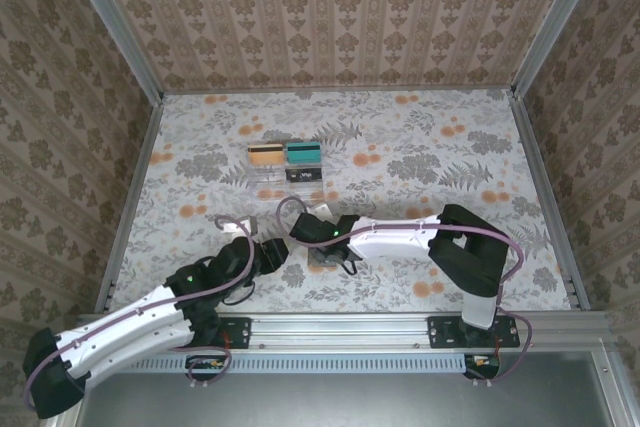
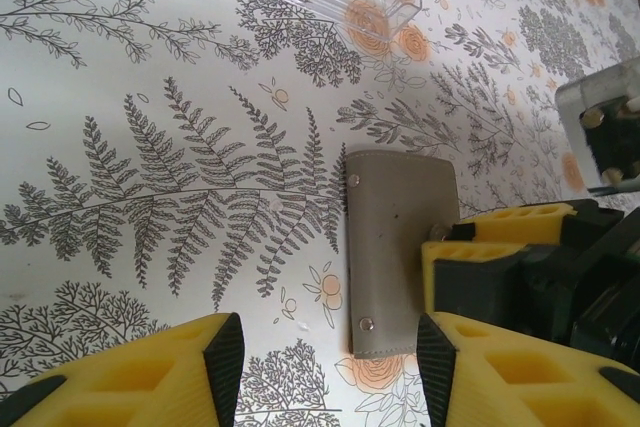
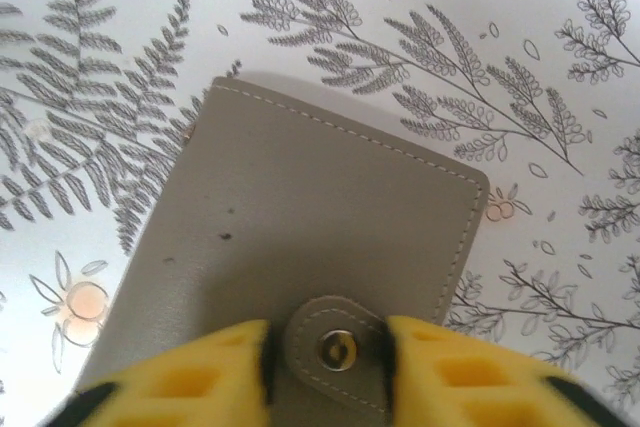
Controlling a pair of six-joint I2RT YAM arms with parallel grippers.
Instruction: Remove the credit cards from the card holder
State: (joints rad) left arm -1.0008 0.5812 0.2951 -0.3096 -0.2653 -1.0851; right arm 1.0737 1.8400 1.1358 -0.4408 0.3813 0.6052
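Two risks: the closed card holder (image 3: pixel 300 217), mid-frame on the counter (image 2: pixel 150 67), may slide, our left gripper (image 2: pixel 325 352) gaping empty; our right gripper (image 3: pixel 328 359) straddles its snap tab (image 3: pixel 336 339), whether pinching we cannot tell, and may slip.

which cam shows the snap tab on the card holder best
Right wrist: the closed card holder spreads across the frame, its snap tab sharp between the right gripper's fingers. Left wrist shows the holder flat on the table, tab end behind the right gripper. In top external it's a small dark patch under the gripper.
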